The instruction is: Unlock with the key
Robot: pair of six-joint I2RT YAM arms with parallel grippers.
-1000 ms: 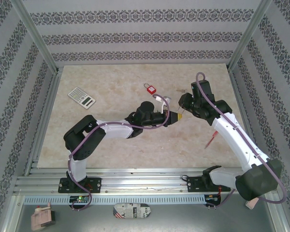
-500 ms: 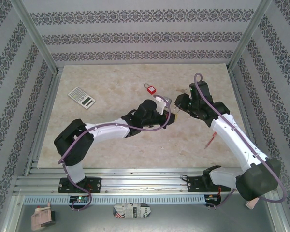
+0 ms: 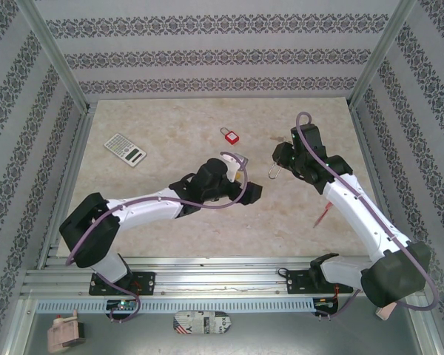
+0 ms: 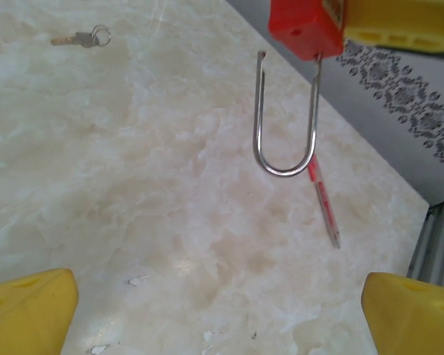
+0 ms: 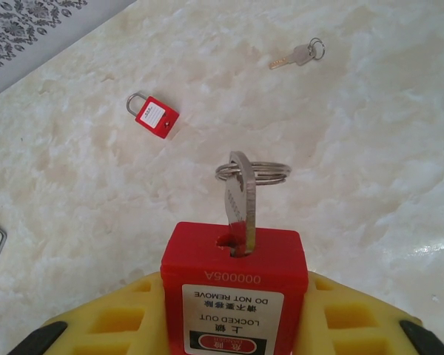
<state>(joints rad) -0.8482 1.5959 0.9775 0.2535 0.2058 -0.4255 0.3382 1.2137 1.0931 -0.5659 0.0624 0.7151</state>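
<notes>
Right wrist view: the right hand (image 3: 280, 157) is clamped on a red safety padlock (image 5: 233, 292), held above the bench (image 5: 370, 185) with a key (image 5: 241, 203) seated in its keyhole. Its shackle (image 4: 285, 166) hangs down, free at one end. The left hand (image 4: 220, 309), spread wide and empty, sits near that padlock. A second red padlock (image 5: 154, 116) lies beyond it.
</notes>
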